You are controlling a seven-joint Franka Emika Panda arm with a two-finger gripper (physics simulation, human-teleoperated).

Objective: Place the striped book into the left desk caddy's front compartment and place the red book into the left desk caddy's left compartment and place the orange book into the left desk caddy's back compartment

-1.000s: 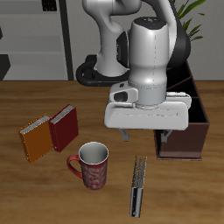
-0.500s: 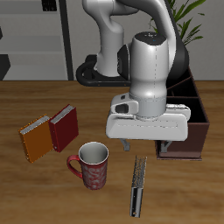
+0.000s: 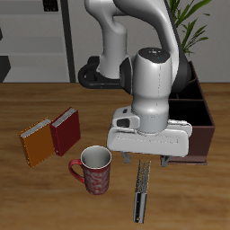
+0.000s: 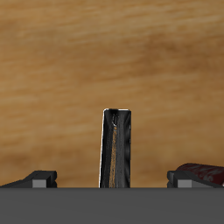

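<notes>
Nearest me the striped book (image 3: 141,190) stands on edge on the tabletop (image 3: 27,193) beside the mug (image 3: 93,170), under my open, empty pincer (image 3: 149,160); I judge an off-centre closing could topple it, short of the left desk caddy (image 3: 195,126).

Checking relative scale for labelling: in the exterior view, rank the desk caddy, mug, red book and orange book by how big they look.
1. Desk caddy, though the arm hides part.
2. Mug.
3. Red book and orange book: alike, not ranked.

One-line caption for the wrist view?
Open gripper above the striped book lying on the wooden table.
</notes>
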